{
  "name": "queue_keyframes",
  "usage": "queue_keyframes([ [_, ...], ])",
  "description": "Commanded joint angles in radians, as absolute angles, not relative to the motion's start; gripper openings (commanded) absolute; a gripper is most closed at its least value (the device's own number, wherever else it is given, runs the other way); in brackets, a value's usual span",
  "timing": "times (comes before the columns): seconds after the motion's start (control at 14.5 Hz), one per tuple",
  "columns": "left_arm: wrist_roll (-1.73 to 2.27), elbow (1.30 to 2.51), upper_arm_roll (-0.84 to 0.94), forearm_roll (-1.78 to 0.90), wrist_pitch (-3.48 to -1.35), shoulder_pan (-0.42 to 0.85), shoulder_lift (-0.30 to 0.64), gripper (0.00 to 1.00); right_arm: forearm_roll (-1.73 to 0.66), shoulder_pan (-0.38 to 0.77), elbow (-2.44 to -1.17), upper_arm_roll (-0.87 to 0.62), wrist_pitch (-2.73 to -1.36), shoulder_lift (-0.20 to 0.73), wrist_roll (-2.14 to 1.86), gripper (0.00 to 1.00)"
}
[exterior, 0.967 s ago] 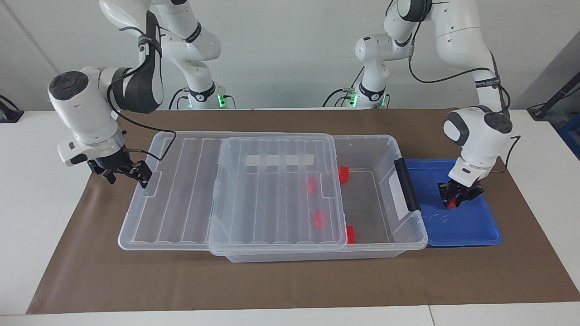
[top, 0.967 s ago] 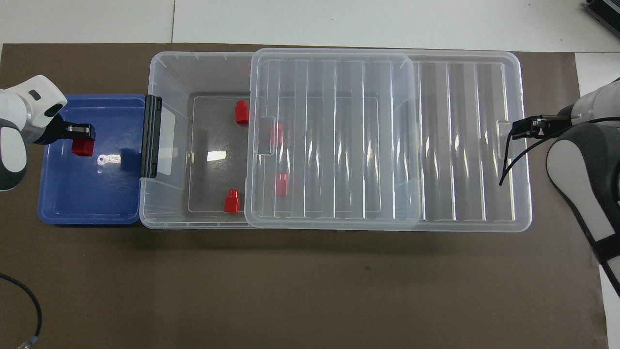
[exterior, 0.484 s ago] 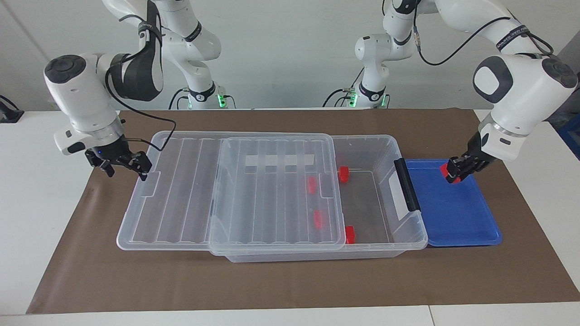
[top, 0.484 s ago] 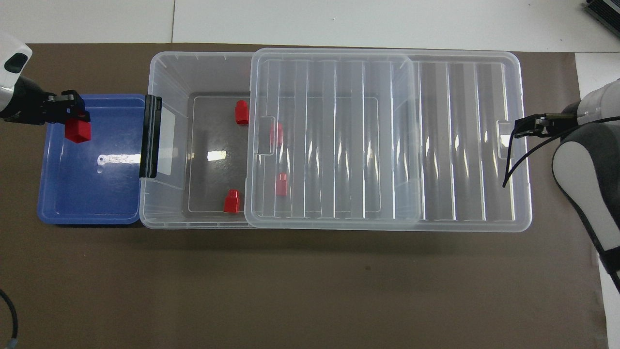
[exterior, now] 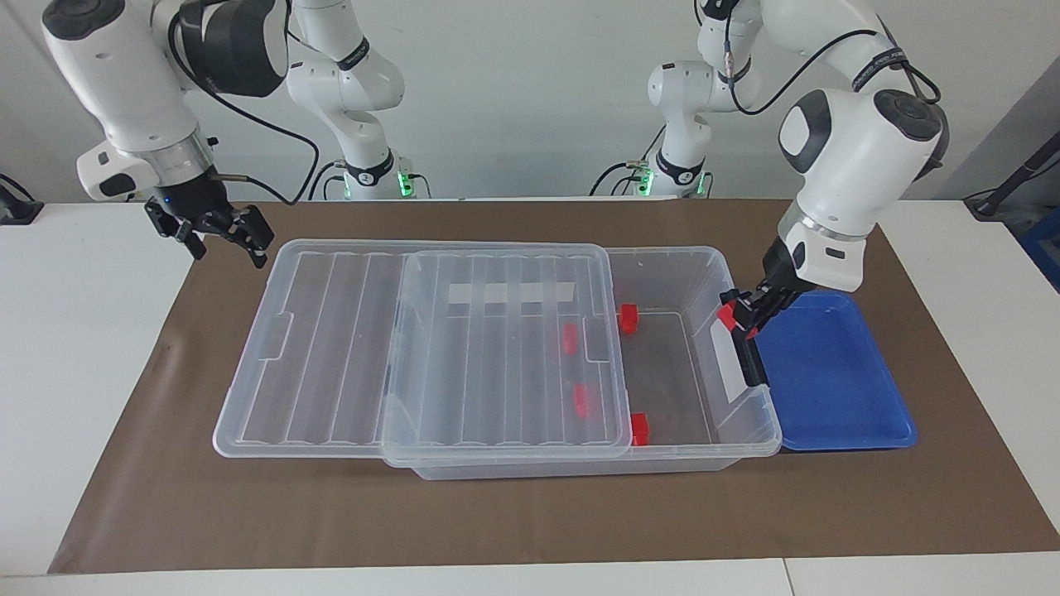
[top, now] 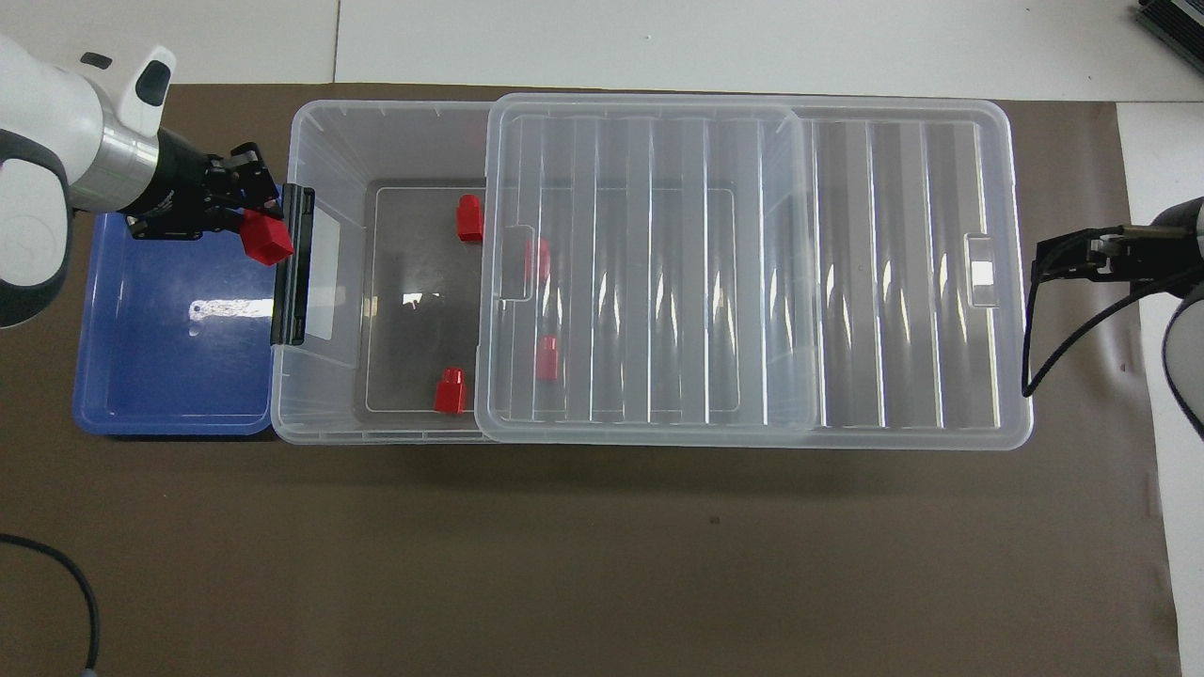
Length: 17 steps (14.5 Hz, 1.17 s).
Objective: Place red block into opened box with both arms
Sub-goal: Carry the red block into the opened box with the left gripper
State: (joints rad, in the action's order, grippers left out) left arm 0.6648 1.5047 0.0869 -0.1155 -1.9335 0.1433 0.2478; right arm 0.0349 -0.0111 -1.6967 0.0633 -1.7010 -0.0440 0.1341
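Red block (exterior: 728, 315) is pinched in the left gripper (exterior: 739, 317), up in the air right over the box's black end handle (exterior: 744, 343), at the edge where the blue tray (exterior: 836, 389) meets the box (exterior: 712, 273). From overhead it's the same story: the block (top: 266, 237) hangs over the tray's edge just beside the handle (top: 293, 265), with the gripper (top: 252, 202) clamped on it.

The box is a big clear storage bin with its ribbed see-through lid (exterior: 348, 348) slid toward the right arm's end of the table, so the part by the handle is uncovered. Inside it there are four more red blocks. Two sit in the open part: one (exterior: 629, 318) nearer the robots and one (exterior: 640, 429) farther from them. The other two (exterior: 570, 338) (exterior: 582, 399) lie under the lid's edge and show through the plastic. There's also a white label strip (exterior: 729, 360) on the wall just inside the handle.

The blue tray sits touching the box's handle end, on the brown mat (exterior: 530, 513).

The right gripper (exterior: 224, 236) is raised over the mat near the lid's corner at its own end of the table, fingers spread apart and holding nothing.
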Motion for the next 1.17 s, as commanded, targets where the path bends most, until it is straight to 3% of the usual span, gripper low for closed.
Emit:
queue_keyframes([
  [0.0,0.712,1.534,0.074,-0.120,-1.968,0.172,0.233,0.00,0.015,-0.026,-1.674,0.067,-1.605,-0.061,0.147,1.00],
  [0.69,0.726,1.753,0.074,0.014,-2.221,0.278,0.216,0.00,0.014,-0.015,-1.683,0.058,-1.582,-0.066,0.147,1.00],
  [1.11,0.721,1.776,0.074,0.126,-2.350,0.290,0.320,0.00,0.014,-0.015,-1.686,0.058,-1.582,-0.071,0.140,1.00],
])
